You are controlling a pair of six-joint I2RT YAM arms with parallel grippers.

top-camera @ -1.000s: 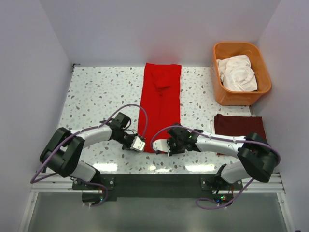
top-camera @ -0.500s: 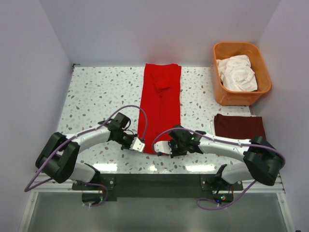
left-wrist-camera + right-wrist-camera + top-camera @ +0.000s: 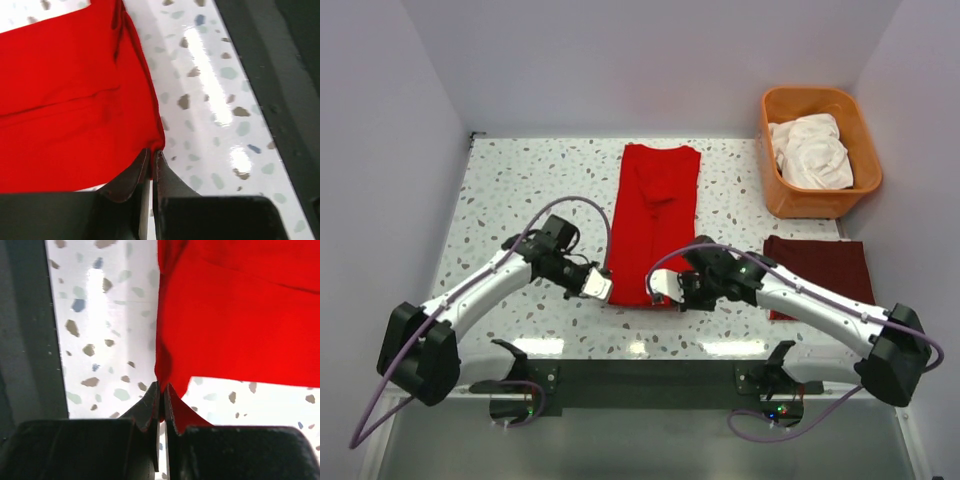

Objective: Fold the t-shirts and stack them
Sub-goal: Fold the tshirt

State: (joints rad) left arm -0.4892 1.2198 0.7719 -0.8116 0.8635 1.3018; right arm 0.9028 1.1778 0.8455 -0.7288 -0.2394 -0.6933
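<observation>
Left gripper [image 3: 601,287] and right gripper [image 3: 669,291], just closed, now pinch the lower-centre corners of the red t-shirt [image 3: 655,215]; we judge folding begins.

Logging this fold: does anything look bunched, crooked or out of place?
Only the red t-shirt: a bunched ridge near its far end, and the strip leans slightly. The left claw and right claw pinch its near corners.

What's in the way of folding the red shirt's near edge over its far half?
Nothing visible. The left claw and right claw pinch near corners of the red t-shirt; its far half lies bare; the maroon t-shirt and orange tub sit to the right.
</observation>
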